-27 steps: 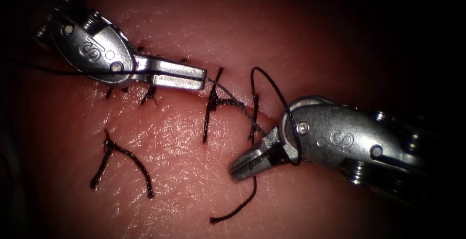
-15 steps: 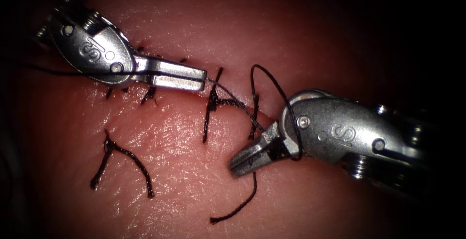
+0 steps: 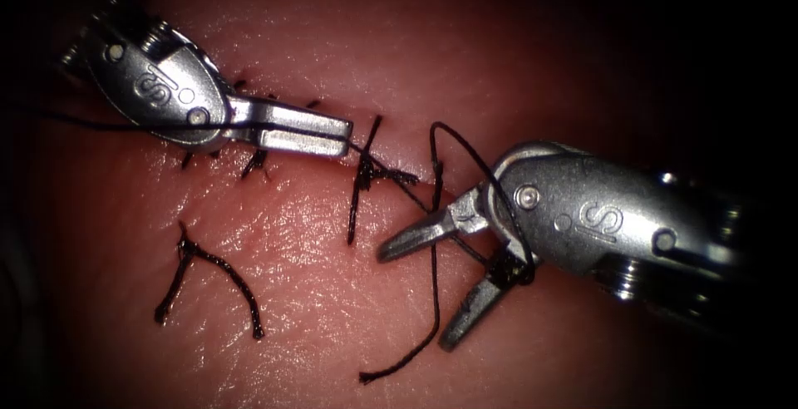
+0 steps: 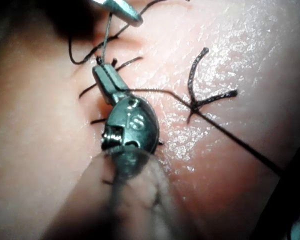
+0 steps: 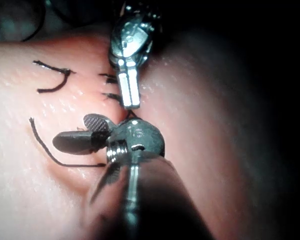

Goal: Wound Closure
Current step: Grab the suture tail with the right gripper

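The left steel needle driver point(image 3: 337, 136) is gripping taut thin black thread point(image 3: 391, 178) while the right steel needle driver point(image 3: 420, 288), thread looped round it, is spreading wide, empty, calling next for a thread end between its jaws.

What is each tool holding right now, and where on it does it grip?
The left tool is shut on the thread, gripping the taut strand that runs from its tips to the loop round the right tool. The right tool is open and holds nothing, though thread loops around its wrist.

Tissue point(image 3: 316, 293) is the base here, shiny. On it: tied stitches point(image 3: 366, 176) mid, loose cut thread ends point(image 3: 208, 272) near left, thread tail point(image 3: 416, 351) near middle.
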You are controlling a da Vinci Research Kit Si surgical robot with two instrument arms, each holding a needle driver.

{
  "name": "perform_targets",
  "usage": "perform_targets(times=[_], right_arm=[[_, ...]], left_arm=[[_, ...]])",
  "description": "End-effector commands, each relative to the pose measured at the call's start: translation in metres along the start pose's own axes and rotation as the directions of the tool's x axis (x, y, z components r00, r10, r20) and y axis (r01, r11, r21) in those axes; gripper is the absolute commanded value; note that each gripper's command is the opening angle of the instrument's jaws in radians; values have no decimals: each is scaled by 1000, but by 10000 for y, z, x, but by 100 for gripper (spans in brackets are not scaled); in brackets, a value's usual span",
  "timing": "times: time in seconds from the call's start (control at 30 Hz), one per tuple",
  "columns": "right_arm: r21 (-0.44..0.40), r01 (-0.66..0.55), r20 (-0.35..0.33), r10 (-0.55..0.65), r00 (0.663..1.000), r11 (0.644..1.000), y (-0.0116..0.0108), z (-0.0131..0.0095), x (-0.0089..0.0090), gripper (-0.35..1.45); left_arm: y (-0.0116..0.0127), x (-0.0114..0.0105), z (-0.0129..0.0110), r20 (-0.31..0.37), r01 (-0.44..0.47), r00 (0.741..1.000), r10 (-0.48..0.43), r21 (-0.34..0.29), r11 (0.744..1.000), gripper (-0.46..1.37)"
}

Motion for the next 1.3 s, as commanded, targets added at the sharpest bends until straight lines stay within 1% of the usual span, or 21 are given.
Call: perform_targets(times=[0.03,0.23,0.37,0.43,0.47,0.5,0.57,0.77,0.9,0.97,1.07,1.1,1.13,1.3], right_arm=[[14,4,4,-4,1000,1000,-1,0,1,120],[23,11,11,-11,1000,1000,-5,9,5,115],[36,19,46,-21,999,999,-11,25,7,115],[57,28,67,-32,997,998,-16,37,5,113],[57,28,67,-32,997,998,-16,37,5,113],[68,35,80,-40,996,997,-20,47,3,110],[74,38,89,-45,995,997,-22,52,2,108],[78,38,109,-46,993,996,-20,57,-1,96],[91,38,141,-50,989,995,-22,62,-3,86],[94,38,151,-52,987,995,-23,64,-5,74],[96,37,157,-52,986,995,-23,64,-6,47],[103,34,173,-51,984,994,-22,64,-6,16],[105,33,178,-51,983,994,-22,64,-6,-1],[110,30,188,-50,981,994,-22,63,-7,-35]], left_arm=[[0,0,0,-1,0,1000,0,-6,1000,-35],[2,0,0,-3,-1,1000,1,-7,1000,-35],[3,-1,-1,-2,-3,1000,3,-14,1000,-35],[4,-1,-1,2,-10,1000,10,-18,1000,-35],[4,-1,-1,2,-10,1000,10,-18,1000,-35],[4,-1,-2,3,-11,1000,11,-21,1000,-35],[4,-1,-2,3,-11,1000,11,-21,1000,-35],[5,-1,-3,3,-11,1000,12,-25,1000,-35],[6,-1,-3,2,-12,1000,12,-29,999,-35],[7,0,-3,4,-6,1000,6,-32,999,-35],[7,0,-3,2,-7,1000,7,-34,999,-35],[7,0,-3,3,-7,1000,7,-36,999,-35],[8,0,-3,5,-8,1000,8,-38,999,-35],[9,-1,-3,4,-9,1000,9,-42,999,-35]])
